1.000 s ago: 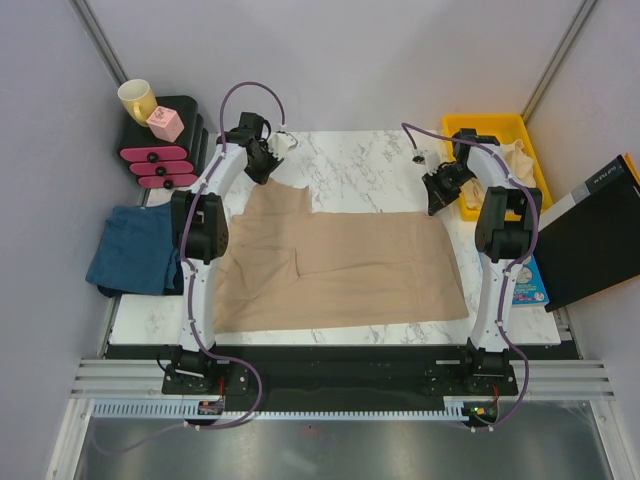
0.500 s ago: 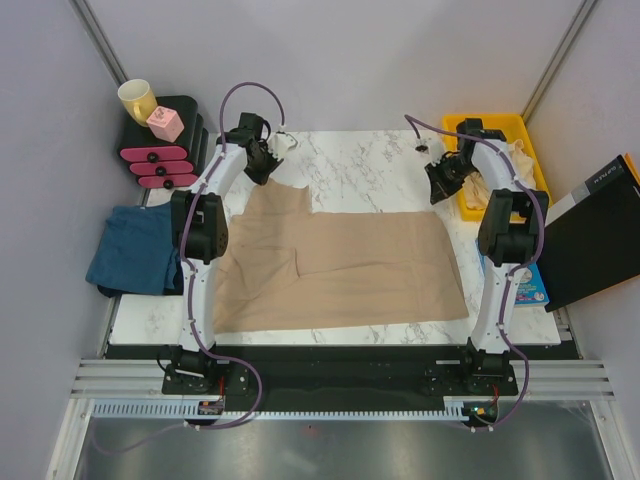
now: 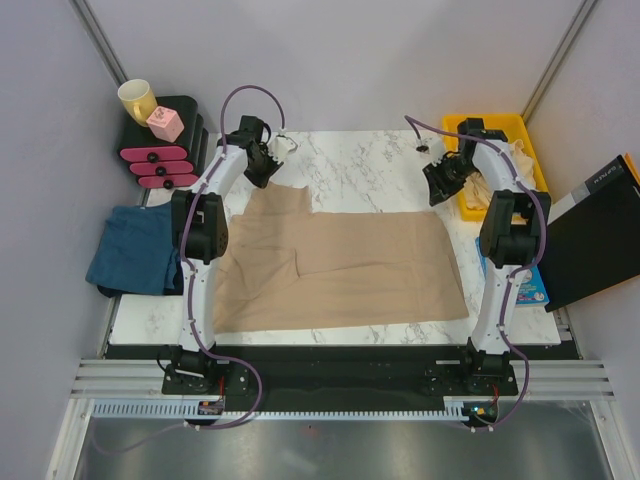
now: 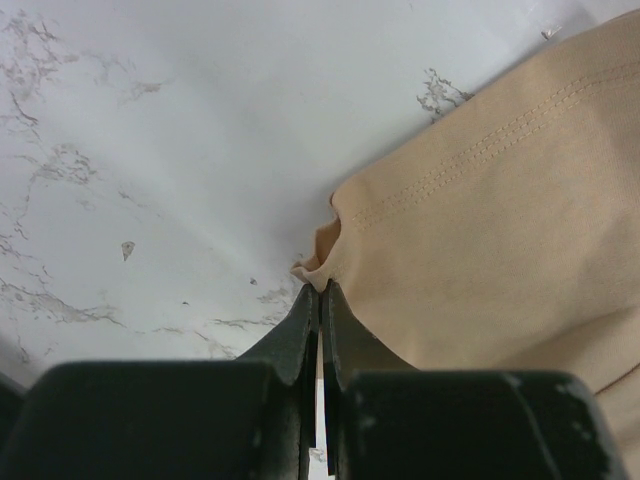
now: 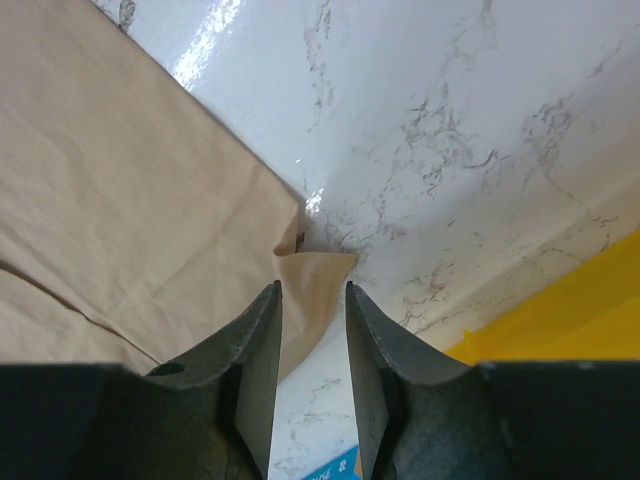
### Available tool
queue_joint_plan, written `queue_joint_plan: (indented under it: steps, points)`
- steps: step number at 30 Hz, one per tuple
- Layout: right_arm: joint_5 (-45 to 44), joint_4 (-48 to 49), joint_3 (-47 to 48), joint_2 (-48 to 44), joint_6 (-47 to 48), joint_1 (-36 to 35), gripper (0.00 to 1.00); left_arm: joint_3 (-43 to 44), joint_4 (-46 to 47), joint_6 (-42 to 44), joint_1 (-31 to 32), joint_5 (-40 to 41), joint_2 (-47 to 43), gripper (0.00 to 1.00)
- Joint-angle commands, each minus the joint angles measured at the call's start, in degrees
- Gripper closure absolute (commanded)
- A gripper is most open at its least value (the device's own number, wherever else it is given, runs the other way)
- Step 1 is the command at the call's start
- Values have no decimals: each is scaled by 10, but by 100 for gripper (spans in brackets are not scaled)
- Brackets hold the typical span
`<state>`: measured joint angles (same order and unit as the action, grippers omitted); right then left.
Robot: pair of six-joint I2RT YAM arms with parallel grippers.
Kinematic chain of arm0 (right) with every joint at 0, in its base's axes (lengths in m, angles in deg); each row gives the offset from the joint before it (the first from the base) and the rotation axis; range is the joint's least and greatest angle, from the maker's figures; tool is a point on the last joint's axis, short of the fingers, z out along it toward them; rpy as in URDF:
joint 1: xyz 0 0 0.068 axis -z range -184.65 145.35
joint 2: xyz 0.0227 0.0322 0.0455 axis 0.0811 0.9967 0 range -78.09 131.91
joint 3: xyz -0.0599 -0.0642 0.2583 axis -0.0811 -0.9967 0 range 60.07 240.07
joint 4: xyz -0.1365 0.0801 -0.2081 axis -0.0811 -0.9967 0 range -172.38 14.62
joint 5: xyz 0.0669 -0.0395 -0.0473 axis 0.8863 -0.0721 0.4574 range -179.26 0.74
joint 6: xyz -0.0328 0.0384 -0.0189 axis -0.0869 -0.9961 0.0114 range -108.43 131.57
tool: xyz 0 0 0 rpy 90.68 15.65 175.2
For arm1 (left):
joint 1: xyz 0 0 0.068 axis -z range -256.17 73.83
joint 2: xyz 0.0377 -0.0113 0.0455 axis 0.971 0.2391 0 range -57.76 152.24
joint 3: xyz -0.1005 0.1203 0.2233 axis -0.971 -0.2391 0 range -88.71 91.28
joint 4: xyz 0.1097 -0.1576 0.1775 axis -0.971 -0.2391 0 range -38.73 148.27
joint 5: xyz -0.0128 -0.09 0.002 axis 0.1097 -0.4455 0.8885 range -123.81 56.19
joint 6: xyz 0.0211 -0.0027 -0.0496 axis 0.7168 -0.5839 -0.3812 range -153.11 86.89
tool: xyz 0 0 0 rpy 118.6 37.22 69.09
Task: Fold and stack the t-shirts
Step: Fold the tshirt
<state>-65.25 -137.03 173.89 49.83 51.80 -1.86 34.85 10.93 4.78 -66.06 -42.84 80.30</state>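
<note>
White marble-veined table between plain pale walls.
Evenly lit, soft glare on the marble; aluminium rails along the near edge, grey floor below.

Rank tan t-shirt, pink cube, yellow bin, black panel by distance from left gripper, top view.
1. tan t-shirt, pinched in left gripper
2. pink cube, back left
3. yellow bin, back right
4. black panel, far right
</note>
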Motion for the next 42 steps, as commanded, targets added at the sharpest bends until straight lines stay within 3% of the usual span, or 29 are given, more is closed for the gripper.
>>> queue_joint_plan:
  steps: [1,13,26,29,38,42]
  points:
    - [14,19,6,22,-7,3,62,-10,12,-12,3,0,-49,98]
    - [21,20,8,44,-10,3,67,-8,15,-12,3,1,-46,98]
    - [27,17,-40,29,-2,3,63,1,15,-12,3,2,-38,98]
    - [24,19,-47,25,-1,2,67,1,15,-10,3,2,-39,98]
    - [9,24,-28,12,-9,2,99,1,15,-14,3,-2,-39,98]
    - [2,22,-21,1,-10,1,100,-4,15,-12,3,1,-45,98]
